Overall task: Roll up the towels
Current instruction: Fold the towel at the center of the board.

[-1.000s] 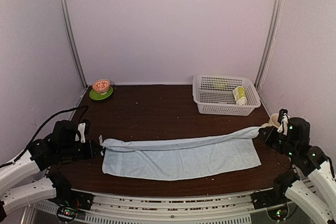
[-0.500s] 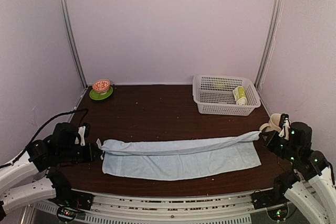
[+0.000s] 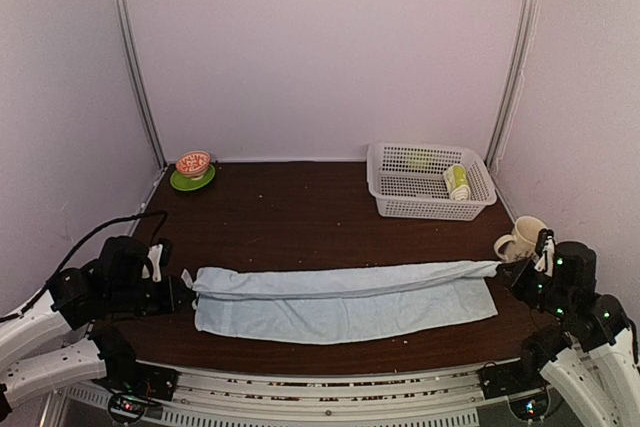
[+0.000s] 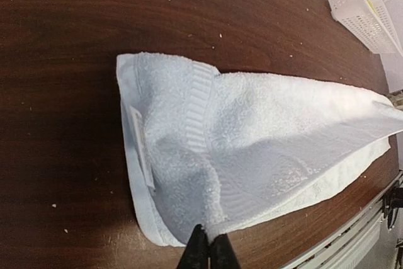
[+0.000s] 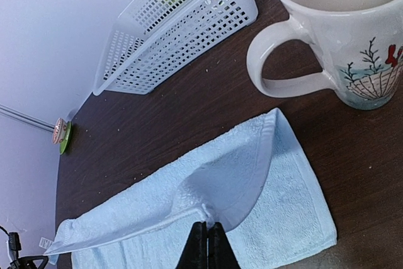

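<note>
Top external: dark table (image 3: 300, 209), lilac walls (image 3: 320, 47), left tool (image 3: 187, 284) and right tool (image 3: 504, 269) pinching towel (image 3: 340, 309).

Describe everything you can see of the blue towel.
The blue towel is pale terry cloth with a woven band and a small white tag at its left end. It lies stretched across the near table, its far edge folded partway over. The shut left gripper and right gripper pinch opposite ends.
</note>
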`<state>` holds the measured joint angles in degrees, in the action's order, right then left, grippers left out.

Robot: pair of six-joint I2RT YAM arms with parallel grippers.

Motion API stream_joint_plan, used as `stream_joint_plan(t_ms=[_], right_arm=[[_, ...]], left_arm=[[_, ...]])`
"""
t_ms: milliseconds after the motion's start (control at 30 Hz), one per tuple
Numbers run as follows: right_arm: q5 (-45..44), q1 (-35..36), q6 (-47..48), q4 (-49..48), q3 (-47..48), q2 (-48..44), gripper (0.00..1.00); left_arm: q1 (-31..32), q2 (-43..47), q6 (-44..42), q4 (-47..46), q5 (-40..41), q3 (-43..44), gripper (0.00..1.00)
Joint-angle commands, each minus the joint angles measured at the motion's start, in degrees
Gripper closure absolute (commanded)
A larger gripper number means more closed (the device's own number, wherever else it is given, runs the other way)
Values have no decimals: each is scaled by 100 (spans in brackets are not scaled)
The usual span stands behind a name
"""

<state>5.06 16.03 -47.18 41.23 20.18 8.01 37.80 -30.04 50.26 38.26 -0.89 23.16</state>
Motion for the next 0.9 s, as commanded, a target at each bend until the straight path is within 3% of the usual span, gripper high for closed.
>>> stream_joint_plan(t_ms=[0,367,400,433,500,567,700,867], right_arm=[[-179,13,-189,340,49,-123,100],[-27,12,-236,821,20,-408,100],[45,14,-217,843,32,-414,91],[141,12,-183,859,64,-421,76],[317,14,-99,889,173,-440,51],[495,13,20,948,387,-410,37],[972,12,388,1121,797,-76,27],[1454,9,527,309,790,742,30]], left_arm=[[90,-80,81,44,-129,197,100],[345,-292,138,102,-344,204,100],[357,-306,135,128,-384,225,100],[376,-311,140,167,-442,251,95],[426,-260,162,306,-551,346,73],[471,-139,200,546,-581,526,58],[476,137,72,1330,-410,1158,47],[474,-262,-25,1293,-168,1651,45]])
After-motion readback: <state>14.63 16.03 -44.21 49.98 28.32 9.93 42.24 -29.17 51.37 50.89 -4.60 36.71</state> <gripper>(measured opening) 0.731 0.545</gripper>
